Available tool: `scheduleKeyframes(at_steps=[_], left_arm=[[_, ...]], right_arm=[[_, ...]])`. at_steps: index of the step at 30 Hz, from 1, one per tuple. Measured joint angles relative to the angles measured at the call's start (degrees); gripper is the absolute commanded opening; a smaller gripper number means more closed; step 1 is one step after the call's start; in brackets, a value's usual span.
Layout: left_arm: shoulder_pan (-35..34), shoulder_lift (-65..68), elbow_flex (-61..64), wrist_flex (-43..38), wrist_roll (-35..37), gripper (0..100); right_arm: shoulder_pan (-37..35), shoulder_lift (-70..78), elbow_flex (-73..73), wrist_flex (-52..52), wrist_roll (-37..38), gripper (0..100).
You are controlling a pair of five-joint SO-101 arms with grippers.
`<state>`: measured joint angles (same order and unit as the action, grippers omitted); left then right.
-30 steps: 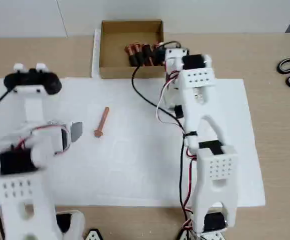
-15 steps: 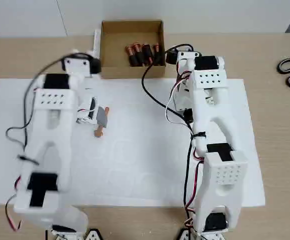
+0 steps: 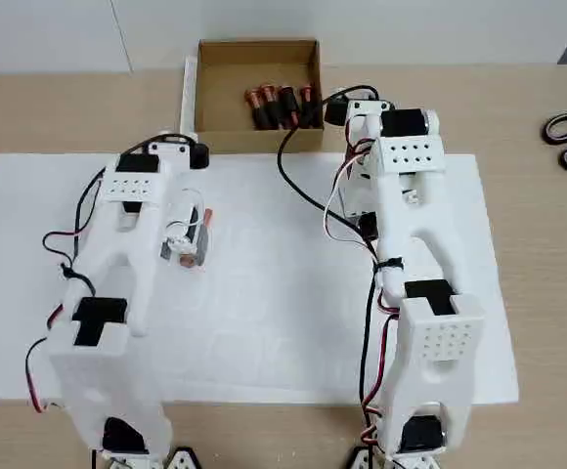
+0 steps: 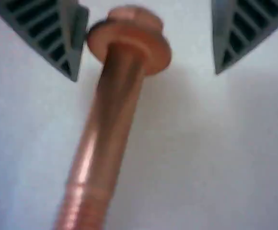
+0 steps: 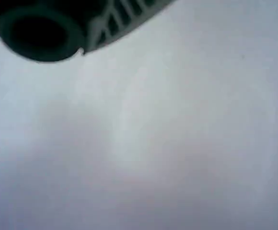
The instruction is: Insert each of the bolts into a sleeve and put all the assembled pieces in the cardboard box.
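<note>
Left pincer (image 4: 146, 69), spread, low over the white sheet (image 3: 264, 322). The head of the lone bolt (image 4: 108, 143) lies inside the gap. It is off-centre: its flange is touching or all but touching one of the fingers (image 4: 57, 38) and stands well apart from the other. The bolt lies flat on the sheet. Its long axis runs roughly square to the line along which the jaws close, slightly slanted, so a closing grasp would probably take the head or the neck just behind it, not the shank's far end.

Cardboard box (image 3: 197, 93), beyond this pincer and a little to its right, holds several assembled pieces (image 3: 282, 106).

Right pincer (image 5: 88, 33), farther right and close above the sheet; whether it is spread or pressed together cannot be told. The left arm is clearly the nearer to the bolt.
</note>
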<state>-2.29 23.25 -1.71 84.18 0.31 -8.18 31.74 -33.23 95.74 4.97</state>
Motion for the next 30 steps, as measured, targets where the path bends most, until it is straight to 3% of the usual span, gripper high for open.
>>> scheduleKeyframes(at_steps=[23, 30], left_arm=[[4.13, 0.70, 0.00, -3.78, -0.26, 17], [4.40, 0.70, 0.00, -4.31, -0.09, 5]], right_arm=[[0.00, 0.00, 0.00, 0.00, 0.00, 0.3], [0.00, 0.00, 0.00, 0.00, 0.00, 0.3]])
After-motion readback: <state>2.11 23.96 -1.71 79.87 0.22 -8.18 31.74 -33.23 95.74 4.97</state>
